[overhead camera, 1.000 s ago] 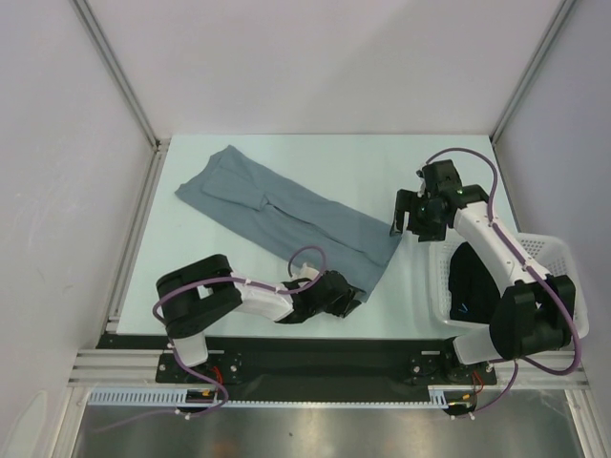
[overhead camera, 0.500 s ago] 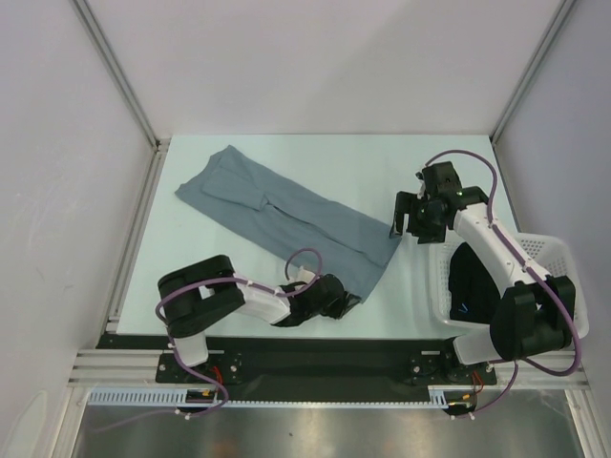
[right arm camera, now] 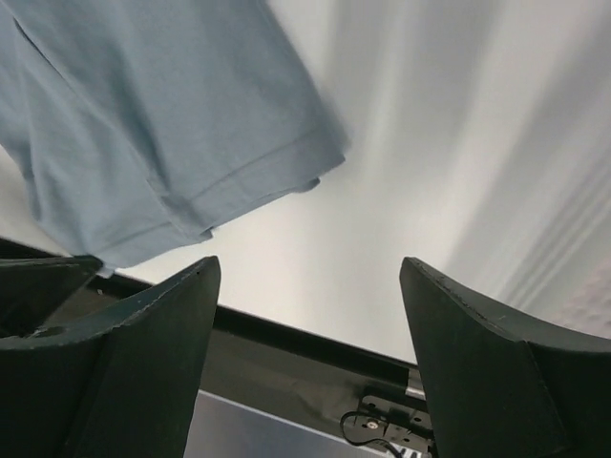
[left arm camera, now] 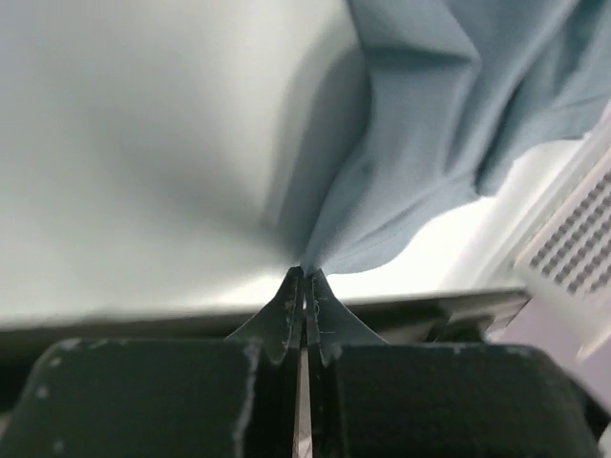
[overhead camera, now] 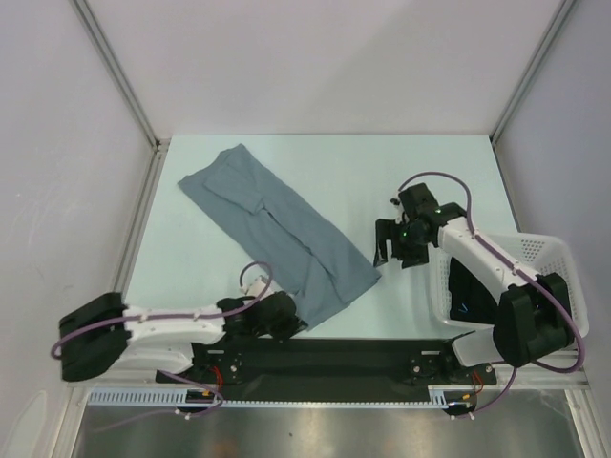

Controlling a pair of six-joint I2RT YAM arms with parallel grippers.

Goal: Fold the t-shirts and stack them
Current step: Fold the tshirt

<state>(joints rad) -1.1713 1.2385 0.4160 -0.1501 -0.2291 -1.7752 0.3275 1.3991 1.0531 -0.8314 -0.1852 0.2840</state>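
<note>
**Top external view: left gripper pinched on the near corner of the grey-blue t-shirt**

Top external view showed the grey-blue t-shirt lying as a long band on the pale table. It ran on a slant from the far left toward the near middle. The left arm stretched low along the table's near edge, and its claw met the shirt's nearest corner.

The left wrist view settled the grip. The left gripper had its fingers pressed tight together on a point of the cloth. From that point the t-shirt fanned away in a drawn ridge with a soft shadow beneath it. A strip of the white basket showed at the right edge of that view.

The right gripper stood over bare table just beside the shirt's right-hand near corner, apart from the cloth. In the right wrist view its claw was spread wide and held nothing. Only table surface lay between the dark fingers. The hemmed corner of the t-shirt lay up and to the left of the gap. The fingertips did not touch the table.

The black t-shirt lay bundled in the white basket at the table's right side, beside the right arm.
</note>
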